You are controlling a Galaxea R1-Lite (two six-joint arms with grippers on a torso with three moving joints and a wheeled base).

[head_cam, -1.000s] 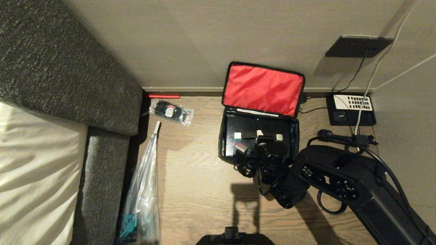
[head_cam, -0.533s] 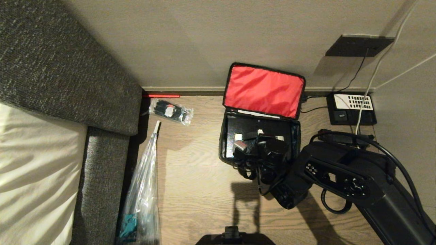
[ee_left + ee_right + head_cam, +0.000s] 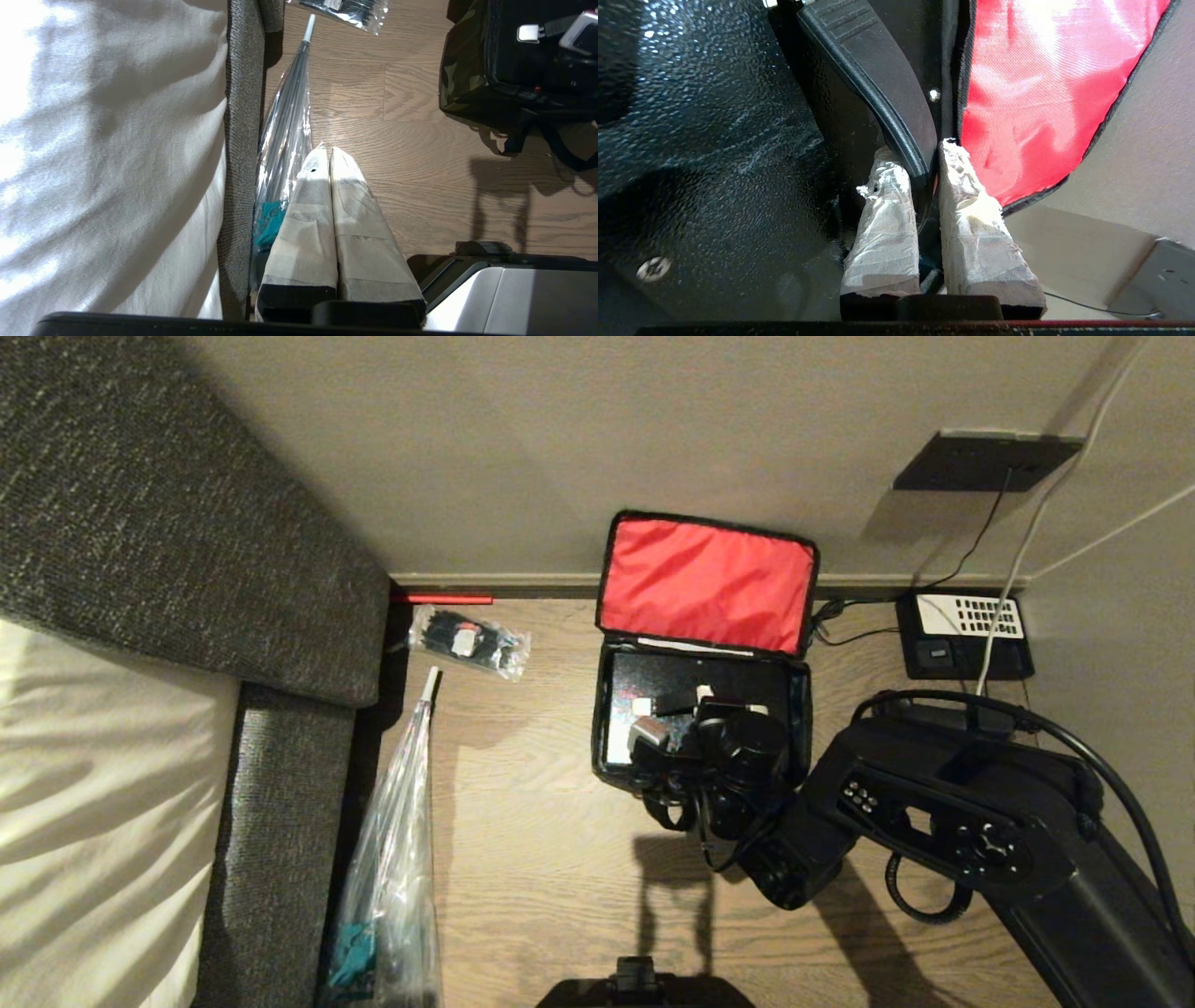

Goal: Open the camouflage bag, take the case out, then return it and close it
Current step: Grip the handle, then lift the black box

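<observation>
one right pincer clamped on case handle, camo bag open

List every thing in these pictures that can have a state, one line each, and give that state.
camouflage bag: open, red-lined flap up against the wall.
case: lying inside the bag.
case handle: pinched between the right gripper's fingers.
right gripper: shut on the case handle.
left gripper: shut, empty, above the floor.
clear packet: lying on the floor.
desk phone: on the floor, cables plugged in.
</observation>
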